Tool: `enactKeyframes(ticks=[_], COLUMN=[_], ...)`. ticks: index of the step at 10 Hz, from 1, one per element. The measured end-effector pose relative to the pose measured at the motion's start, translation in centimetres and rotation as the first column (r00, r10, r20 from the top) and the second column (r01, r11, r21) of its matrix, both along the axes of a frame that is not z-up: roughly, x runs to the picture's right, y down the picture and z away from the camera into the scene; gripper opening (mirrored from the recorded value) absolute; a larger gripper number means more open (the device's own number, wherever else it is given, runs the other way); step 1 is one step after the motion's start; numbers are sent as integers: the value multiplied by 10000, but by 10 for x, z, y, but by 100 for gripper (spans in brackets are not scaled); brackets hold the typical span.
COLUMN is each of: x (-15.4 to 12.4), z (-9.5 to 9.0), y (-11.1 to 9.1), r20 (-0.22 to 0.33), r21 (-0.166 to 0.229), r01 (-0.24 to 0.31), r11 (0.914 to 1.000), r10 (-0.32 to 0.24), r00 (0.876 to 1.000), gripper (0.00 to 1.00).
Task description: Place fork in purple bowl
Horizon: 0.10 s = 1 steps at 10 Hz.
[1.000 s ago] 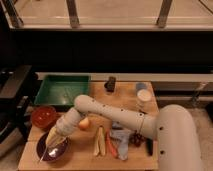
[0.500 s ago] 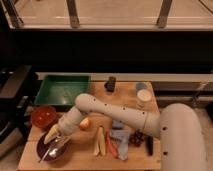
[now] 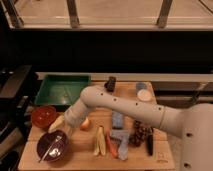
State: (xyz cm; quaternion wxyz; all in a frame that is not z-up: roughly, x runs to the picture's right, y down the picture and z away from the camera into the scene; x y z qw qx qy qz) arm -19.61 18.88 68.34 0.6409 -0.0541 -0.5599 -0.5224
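Purple bowl, front-left of wooden table, now holds the fork: slim pale utensil lying diagonally across the bowl, handle end overhanging lower-left rim, tine end pointing up-right toward the centre. Gripper sits just above and behind the bowl's upper rim, between it and the red-brown bowl. Vs. the two earlier views, the gripper was lower and right over the purple bowl; it has since lifted up and back, and the fork has stayed put. Whether the claw is spread or pressed together cannot be told from this angle, but the fork appears apart from it (i.e. released). Judgement: placement looks done; remaining step is likely arm retreat w/o clipping the overhanging handle. Also on table: green tray, orange carrot-like stick, pale yellow strips, white cup.
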Motion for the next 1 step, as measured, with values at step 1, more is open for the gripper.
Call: enactKeyframes(ticks=[1], x=[2], z=[-3], y=[-5], r20=[-95], r21=[172], r01=[-22], r11=[9998], r10=[23], r00=[10000], gripper=[62])
